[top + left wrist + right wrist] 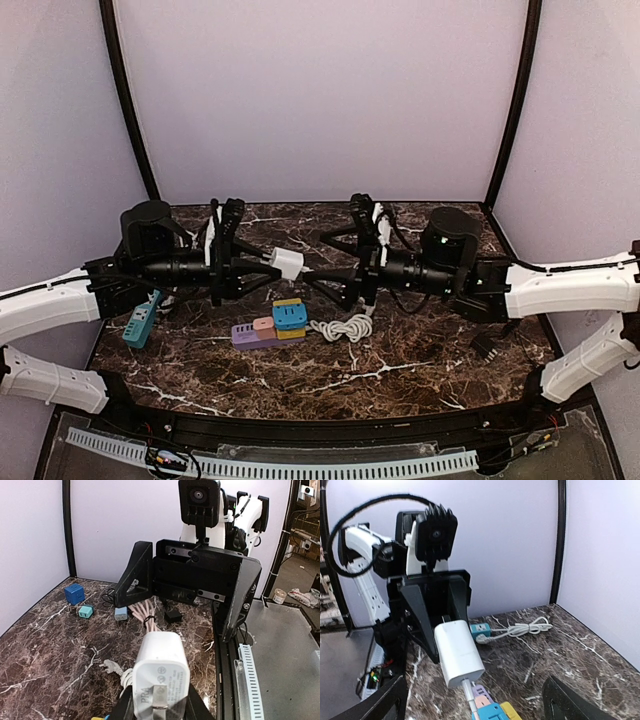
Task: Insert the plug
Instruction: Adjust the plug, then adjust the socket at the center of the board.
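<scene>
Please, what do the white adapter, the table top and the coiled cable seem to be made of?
White adapter: smooth moulded plastic, slightly glossy, judging by its soft highlights and rounded edges.
Table top: dark marble look with white veins, perhaps real stone, perhaps only a printed film; the pictures leave it open.
Coiled cable: probably a white rubbery sheath, since it lies in soft loops.

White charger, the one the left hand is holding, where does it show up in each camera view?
Top external: the white charger is just left of centre, between the two arms.
Left wrist: bottom centre, close up.
Right wrist: lower centre-left.
Shared landmark: the left hand, which grips it in every view.
</scene>
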